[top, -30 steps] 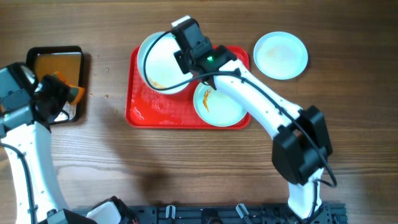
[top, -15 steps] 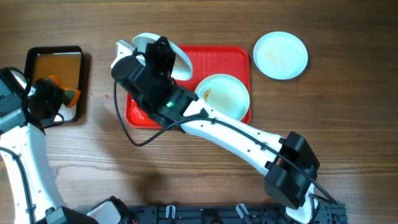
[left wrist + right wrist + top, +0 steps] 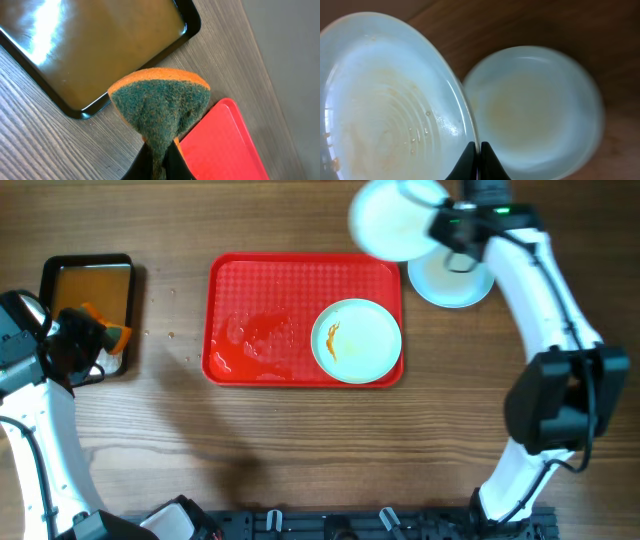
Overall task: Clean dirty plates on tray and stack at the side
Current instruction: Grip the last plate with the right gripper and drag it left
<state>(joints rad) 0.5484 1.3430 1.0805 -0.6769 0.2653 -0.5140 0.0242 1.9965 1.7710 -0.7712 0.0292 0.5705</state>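
Plate (image 3: 385, 100) rim in R gripper (image 3: 476, 158); 2nd plate (image 3: 535, 115) beside, blurry, maybe stained.

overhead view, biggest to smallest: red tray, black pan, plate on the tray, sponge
1. red tray
2. black pan, though partly covered
3. plate on the tray
4. sponge

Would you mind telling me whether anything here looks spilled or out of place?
Yes. A wet smear glistens on the left half of the red tray, where no plate sits. The plate on the tray carries an orange sauce streak, and small specks dot the table between tray and black pan.
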